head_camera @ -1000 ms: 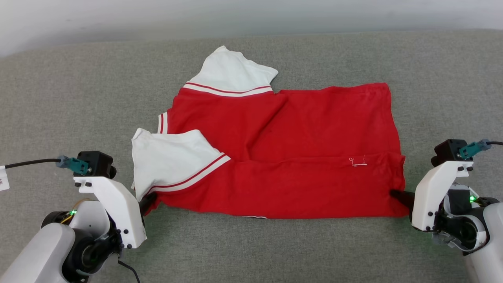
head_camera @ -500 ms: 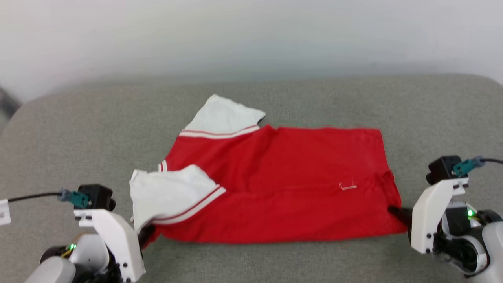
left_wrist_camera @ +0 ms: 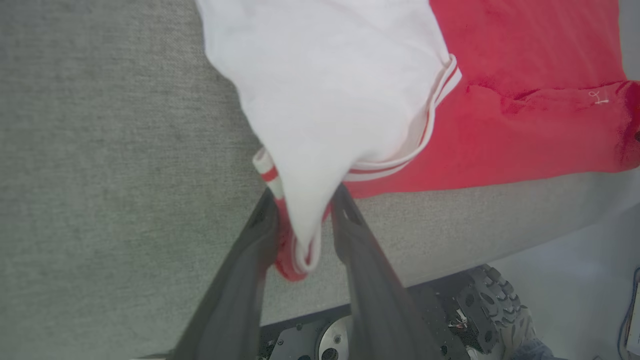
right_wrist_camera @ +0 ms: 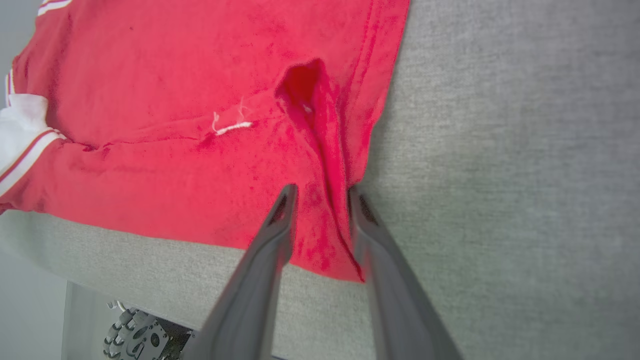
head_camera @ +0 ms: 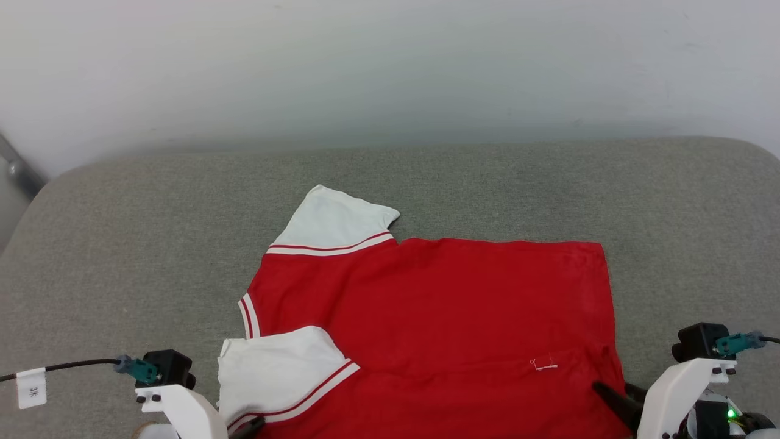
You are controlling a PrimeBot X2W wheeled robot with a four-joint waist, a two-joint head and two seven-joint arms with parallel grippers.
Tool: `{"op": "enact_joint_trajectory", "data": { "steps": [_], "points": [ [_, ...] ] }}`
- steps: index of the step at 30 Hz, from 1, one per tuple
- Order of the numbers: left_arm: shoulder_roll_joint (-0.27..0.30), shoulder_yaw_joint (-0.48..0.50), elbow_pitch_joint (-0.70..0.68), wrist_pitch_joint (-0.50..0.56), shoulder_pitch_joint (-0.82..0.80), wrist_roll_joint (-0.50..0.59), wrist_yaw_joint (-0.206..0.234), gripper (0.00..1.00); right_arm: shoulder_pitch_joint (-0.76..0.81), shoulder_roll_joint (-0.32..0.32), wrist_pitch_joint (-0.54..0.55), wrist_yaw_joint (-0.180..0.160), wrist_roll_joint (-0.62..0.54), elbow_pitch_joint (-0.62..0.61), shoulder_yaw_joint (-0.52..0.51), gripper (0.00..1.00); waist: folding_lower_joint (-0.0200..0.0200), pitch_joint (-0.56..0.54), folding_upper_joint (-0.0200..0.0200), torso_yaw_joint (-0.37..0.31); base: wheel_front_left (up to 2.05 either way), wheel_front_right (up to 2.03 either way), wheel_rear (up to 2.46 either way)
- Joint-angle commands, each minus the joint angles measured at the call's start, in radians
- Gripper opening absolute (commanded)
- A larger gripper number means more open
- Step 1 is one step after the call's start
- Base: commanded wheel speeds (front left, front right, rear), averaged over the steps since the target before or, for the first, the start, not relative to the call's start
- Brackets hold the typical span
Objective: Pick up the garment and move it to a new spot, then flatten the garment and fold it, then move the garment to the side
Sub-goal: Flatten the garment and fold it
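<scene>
The garment [head_camera: 439, 305], a red T-shirt with white striped-trim sleeves, lies spread on the grey padded table [head_camera: 122, 244] with its plain red side up and its near edge at the table's front. In the left wrist view my left gripper [left_wrist_camera: 306, 197] is open, and a bunch of the garment's [left_wrist_camera: 325, 90] white sleeve and red hem hangs between its fingers. My right gripper [right_wrist_camera: 320, 192] is open astride a raised red fold at the garment's [right_wrist_camera: 200, 150] right near corner. Both grippers sit at the head view's bottom edge, the left gripper [head_camera: 250, 428] and the right gripper [head_camera: 609, 399].
A pale wall [head_camera: 390, 73] rises behind the table. The table's front edge [right_wrist_camera: 150, 235] runs just behind the fingers, with the robot's wheeled base [left_wrist_camera: 480, 305] below it. Bare grey surface lies left, right and beyond the shirt. A tagged cable [head_camera: 30, 387] trails at the left.
The head camera has tilted up, so the shirt and arms show lower and more wall shows. The shirt's middle crease has smoothed out. Both grippers' jaws have parted.
</scene>
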Motion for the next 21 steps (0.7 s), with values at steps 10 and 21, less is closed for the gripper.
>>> {"op": "enact_joint_trajectory", "data": {
  "steps": [10,21],
  "points": [
    [0.004,0.092,0.022,-0.188,-0.118,0.088,0.014,1.0,-0.022,-0.01,-0.389,0.0,-0.131,-0.134,-0.007,1.0,0.0001,0.01,0.0,-0.064,0.0,0.0,0.0],
    [-0.01,0.143,0.113,-0.281,-0.412,0.165,0.002,1.0,-0.12,0.039,-0.55,0.0,-0.224,-0.29,-0.016,1.0,0.0001,0.2,0.0,-0.171,0.0,0.0,0.0]
  ]
}}
